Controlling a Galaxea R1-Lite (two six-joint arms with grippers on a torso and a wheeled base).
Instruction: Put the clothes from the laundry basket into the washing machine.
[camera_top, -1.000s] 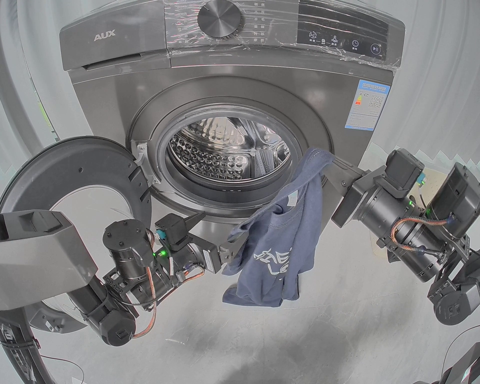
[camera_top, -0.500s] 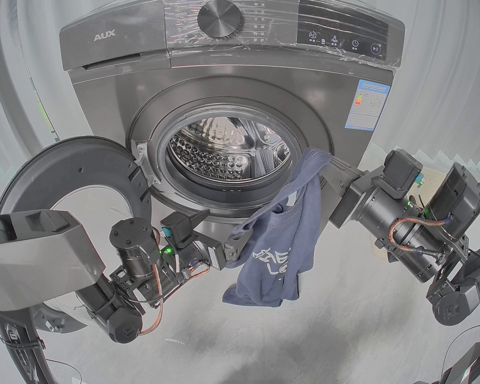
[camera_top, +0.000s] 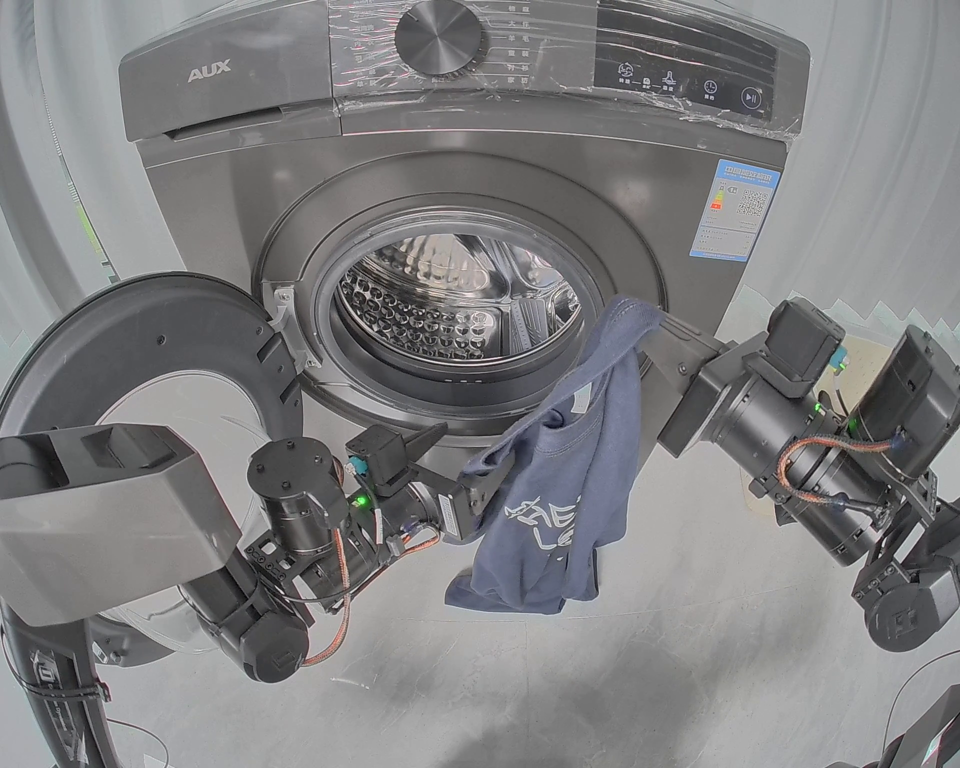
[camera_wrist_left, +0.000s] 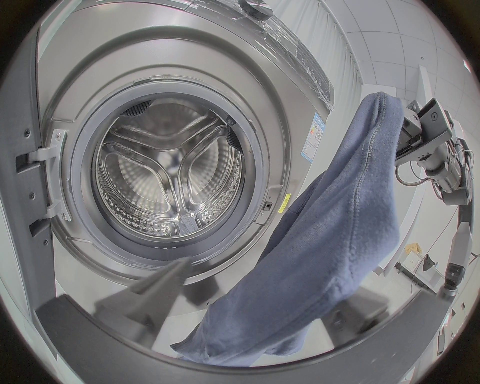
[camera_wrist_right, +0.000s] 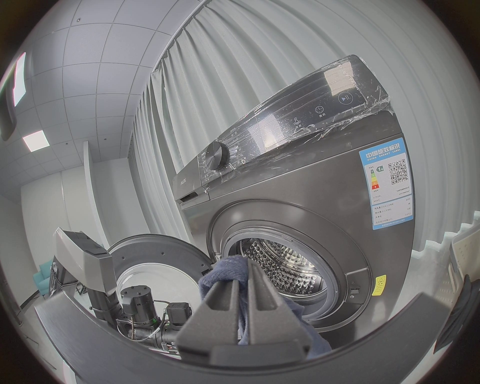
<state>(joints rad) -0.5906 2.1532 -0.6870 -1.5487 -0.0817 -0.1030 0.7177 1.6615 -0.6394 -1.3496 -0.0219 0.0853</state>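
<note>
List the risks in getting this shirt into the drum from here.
1. The shirt hangs from the right tool by one top fold, off to the side of the drum and mostly below its opening. The bottom may well stay hanging outside.
2. The left tool is open around a loose lower edge of the shirt. Closing there might catch little cloth and slip.

One washing machine (camera_top: 230, 200); one open round door (camera_top: 150, 330); one blue shirt (camera_top: 580, 470); one control dial (camera_top: 438, 36).
</note>
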